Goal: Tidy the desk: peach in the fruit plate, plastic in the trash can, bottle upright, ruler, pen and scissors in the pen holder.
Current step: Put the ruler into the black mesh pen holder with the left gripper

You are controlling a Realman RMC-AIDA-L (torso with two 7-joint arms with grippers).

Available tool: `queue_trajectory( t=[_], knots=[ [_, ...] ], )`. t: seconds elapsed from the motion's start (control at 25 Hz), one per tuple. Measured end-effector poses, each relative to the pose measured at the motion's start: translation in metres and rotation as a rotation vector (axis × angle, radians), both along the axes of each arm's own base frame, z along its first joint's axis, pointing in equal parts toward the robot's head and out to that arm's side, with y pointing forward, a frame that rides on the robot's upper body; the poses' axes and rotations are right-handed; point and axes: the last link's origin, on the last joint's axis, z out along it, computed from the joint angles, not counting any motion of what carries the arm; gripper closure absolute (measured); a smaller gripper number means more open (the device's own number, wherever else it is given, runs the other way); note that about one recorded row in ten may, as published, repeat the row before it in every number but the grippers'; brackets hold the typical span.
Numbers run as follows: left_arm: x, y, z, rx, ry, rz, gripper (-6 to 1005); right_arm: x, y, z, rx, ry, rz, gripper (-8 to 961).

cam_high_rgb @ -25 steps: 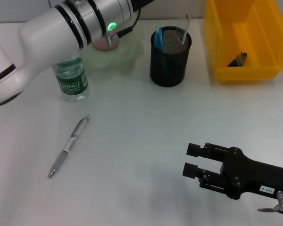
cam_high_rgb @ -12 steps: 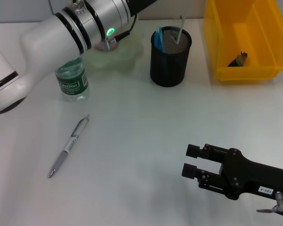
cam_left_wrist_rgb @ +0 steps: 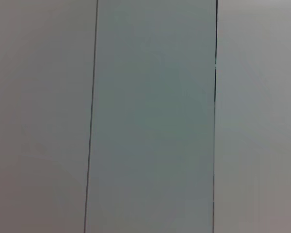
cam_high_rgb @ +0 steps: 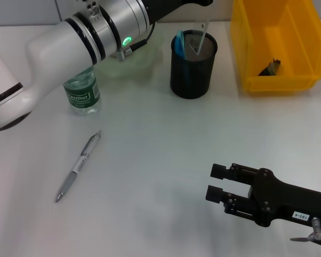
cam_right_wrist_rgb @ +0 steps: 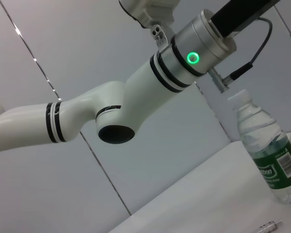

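- The right gripper (cam_high_rgb: 216,183), black with two stubby fingers, hovers low over the near right of the white table (cam_high_rgb: 160,139); its jaws stand spread apart with nothing between them and touch nothing.
- The left gripper is out of view: the white left arm (cam_high_rgb: 69,43) with black bands and a green ring light reaches from the near left towards the far middle, and its black end runs off the top edge of the head view, so I cannot tell how its jaws stand.
- The left wrist view shows only plain grey panels with thin dark seams.
- A clear plastic bottle with a green label (cam_high_rgb: 82,91) stands upright at the far left, its top hidden behind the arm in the head view; the right wrist view shows its cap.
- A silver pen (cam_high_rgb: 78,167) lies flat on the near left, well apart from both arms.
- A black mesh pen holder (cam_high_rgb: 192,64) stands at the far middle, holding a blue-handled item, and a clear ruler (cam_high_rgb: 200,37) in it rises towards the left arm's black end.
- A yellow plastic bin (cam_high_rgb: 278,43) sits far right with a small dark scrap (cam_high_rgb: 270,68) inside, hard to make out.
- The fruit plate is mostly hidden behind the arm.
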Motion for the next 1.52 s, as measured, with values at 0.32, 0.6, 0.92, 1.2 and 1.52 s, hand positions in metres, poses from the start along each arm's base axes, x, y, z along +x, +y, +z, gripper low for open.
queue_trajectory(
  t=[0.32,0.6,0.92,1.2,1.52],
  knots=[
    [-0.007,0.001,-0.002,0.008,0.024,0.011,501,0.0,-0.001,-0.001,-0.006,0.002,-0.003,335],
    [-0.013,0.0,-0.004,0.003,0.03,0.024,495,0.0,-0.001,-0.001,-0.007,0.002,-0.004,335],
    [-0.018,0.001,-0.005,-0.002,0.029,0.043,488,0.0,-0.002,-0.002,-0.008,0.001,-0.006,335],
    [-0.017,0.001,-0.005,-0.002,0.03,0.038,481,0.0,-0.002,-0.003,-0.01,0.0,-0.006,335],
    [-0.014,-0.003,-0.012,-0.014,0.065,0.004,474,0.0,-0.001,-0.003,-0.01,0.0,-0.005,335]
  ],
)
